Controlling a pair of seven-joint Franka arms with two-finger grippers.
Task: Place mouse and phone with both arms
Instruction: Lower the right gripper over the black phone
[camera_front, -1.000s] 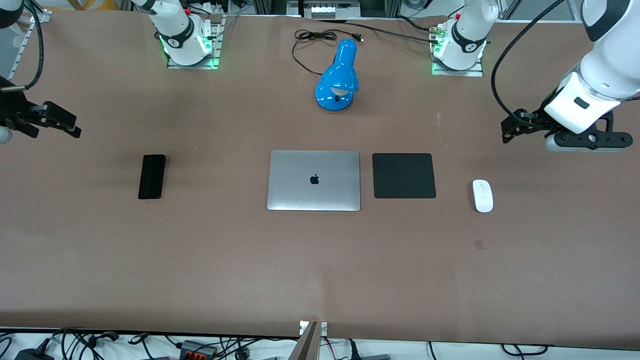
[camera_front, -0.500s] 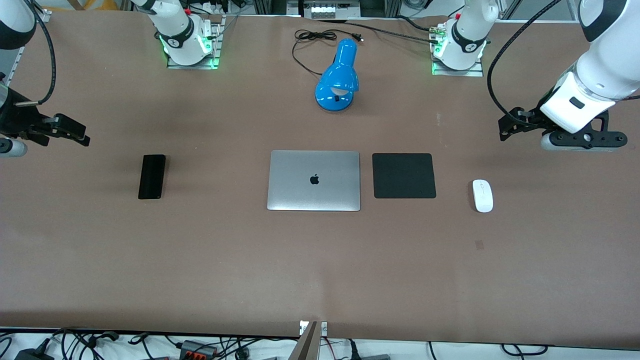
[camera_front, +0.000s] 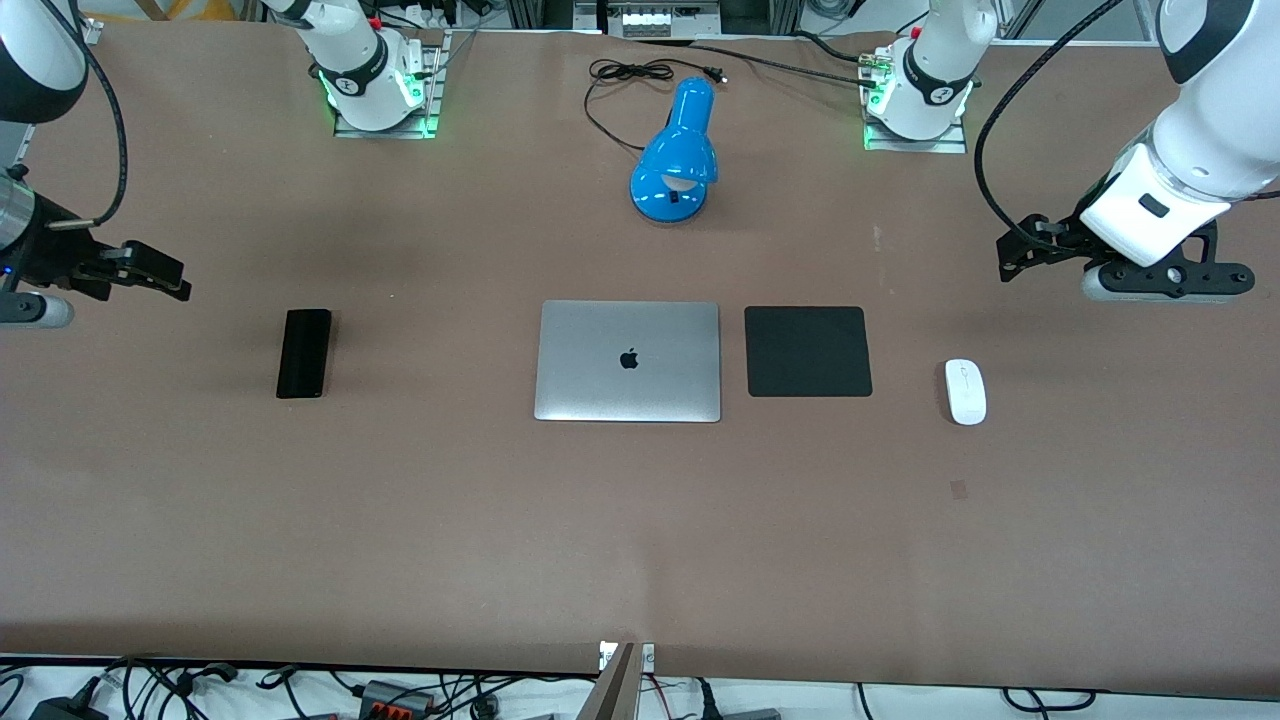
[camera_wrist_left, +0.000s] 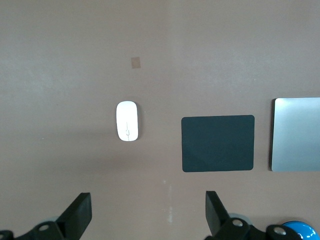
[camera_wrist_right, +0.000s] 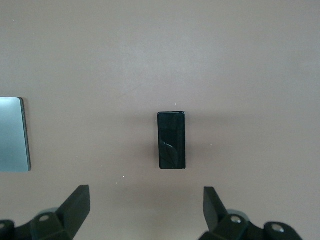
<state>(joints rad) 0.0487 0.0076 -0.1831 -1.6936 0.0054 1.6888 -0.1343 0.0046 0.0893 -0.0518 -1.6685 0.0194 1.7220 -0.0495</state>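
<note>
well, we judge the mouse light, smooth and slippery, so we would pinch it across its narrow sides. the phone looks stiff, thin and glossy, lying flat; we would take it across its long edges, and gently.

taking the laptop as landmark on the counter: one black mat lies just beside it toward the left arm's end, one mouse past that mat; one phone lies well apart toward the right arm's end; one blue lamp stands farther from the front camera.

the left gripper hangs open over bare counter near the mouse; the right gripper hangs open near the phone. neither holds anything.
</note>
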